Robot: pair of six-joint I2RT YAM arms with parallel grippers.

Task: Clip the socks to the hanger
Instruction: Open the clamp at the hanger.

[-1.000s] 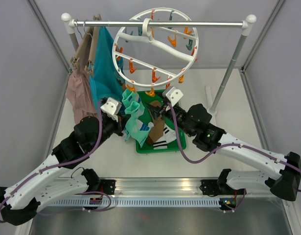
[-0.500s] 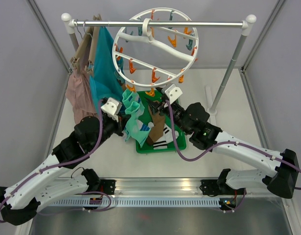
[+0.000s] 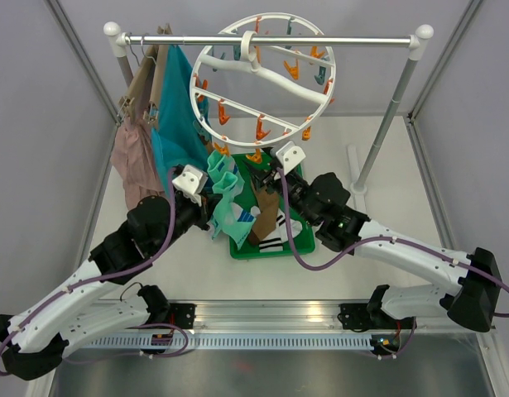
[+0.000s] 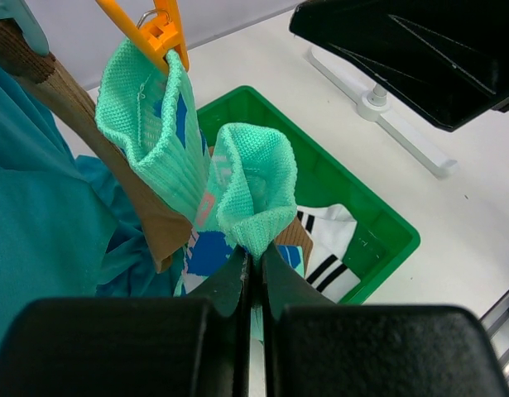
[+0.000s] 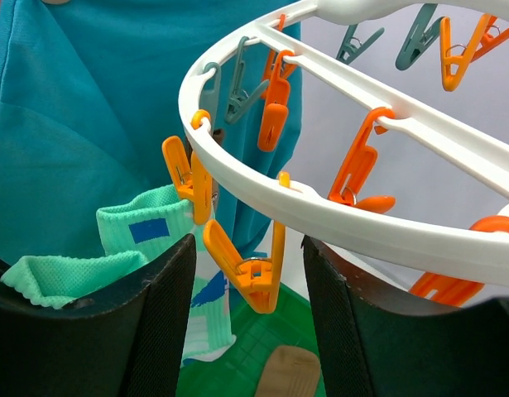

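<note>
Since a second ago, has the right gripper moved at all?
Yes. Against the fixed green tray, the right gripper has edged left and farther from the bases, nearer the hanger.

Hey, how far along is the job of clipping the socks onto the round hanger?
Done: one mint-teal patterned sock hangs from an orange peg and a brown sock from a grey-teal peg on the round white plastic ring hanger. In hand: the left gripper is shut on a second mint-teal sock, and the open right gripper brackets a free orange peg. Left: clipping that sock, then the other brown sock and the white sock with black stripes lying in the green plastic tray.
</note>
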